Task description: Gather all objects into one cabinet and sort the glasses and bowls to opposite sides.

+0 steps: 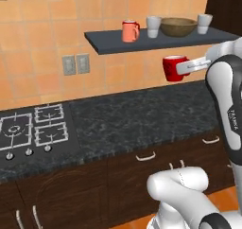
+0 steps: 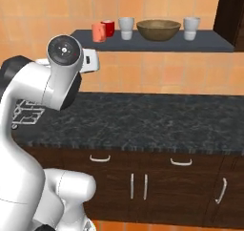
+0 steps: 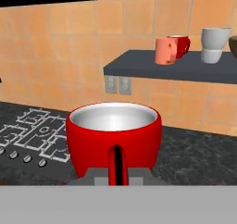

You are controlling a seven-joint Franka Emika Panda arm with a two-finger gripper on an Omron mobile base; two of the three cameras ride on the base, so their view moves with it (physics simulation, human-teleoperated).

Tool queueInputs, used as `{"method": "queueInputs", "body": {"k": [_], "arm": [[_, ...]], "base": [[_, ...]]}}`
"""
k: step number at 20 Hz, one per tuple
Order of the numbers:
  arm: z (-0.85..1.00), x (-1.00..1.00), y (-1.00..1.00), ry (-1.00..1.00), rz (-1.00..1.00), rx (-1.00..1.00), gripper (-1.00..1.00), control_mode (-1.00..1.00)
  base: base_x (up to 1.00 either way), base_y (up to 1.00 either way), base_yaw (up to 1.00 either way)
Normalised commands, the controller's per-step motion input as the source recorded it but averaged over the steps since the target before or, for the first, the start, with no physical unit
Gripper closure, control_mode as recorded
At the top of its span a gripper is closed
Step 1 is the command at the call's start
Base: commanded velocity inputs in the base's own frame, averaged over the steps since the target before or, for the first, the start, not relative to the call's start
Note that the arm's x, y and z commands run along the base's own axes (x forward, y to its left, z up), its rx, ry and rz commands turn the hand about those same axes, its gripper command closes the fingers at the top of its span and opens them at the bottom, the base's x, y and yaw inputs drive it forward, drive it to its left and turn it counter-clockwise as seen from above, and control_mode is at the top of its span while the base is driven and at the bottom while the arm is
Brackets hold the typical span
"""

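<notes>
Orange tiled wall (image 1: 42, 43) with two grey outlets (image 1: 75, 64) — below, a dark speckled counter (image 1: 142, 117), gas hob (image 1: 30, 131) and brown cupboards (image 2: 162, 187).

A dark speckled tabletop (image 1: 142, 117) runs along the orange tiled wall (image 1: 42, 39). At its left end sits a gas hob (image 1: 30, 128) with white grates and small knobs along its front edge. Two grey wall sockets (image 1: 75, 64) sit side by side above it — near the hob. Below, dark brown drawers and doors (image 2: 157, 182) carry white handles.
</notes>
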Motion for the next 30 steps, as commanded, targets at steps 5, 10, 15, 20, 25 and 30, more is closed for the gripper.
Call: {"method": "queueInputs", "body": {"k": [5, 10, 15, 20, 25, 30], "arm": [[0.0, 0.0, 0.0, 0.0, 0.0, 0.0, 1.0, 1.0], [0.0, 0.0, 0.0, 0.0, 0.0, 0.0, 1.0, 1.0], [0.0, 0.0, 0.0, 0.0, 0.0, 0.0, 1.0, 1.0], [0.0, 0.13, 0.04, 0.01, 0.0, 0.0, 1.0, -1.0], [0.22, 0.6, 0.16, -0.03, 0.0, 0.0, 1.0, -1.0], [0.41, 0.57, 0.14, -0.06, 0.0, 0.0, 1.0, -1.0]], "base": [[0.61, 0.31, 0.02], [0.38, 0.14, 0.04], [0.73, 0.09, 0.05], [0.51, 0.02, 0.0], [0.0, 0.0, 0.0], [0.0, 0.0, 0.0]]}}
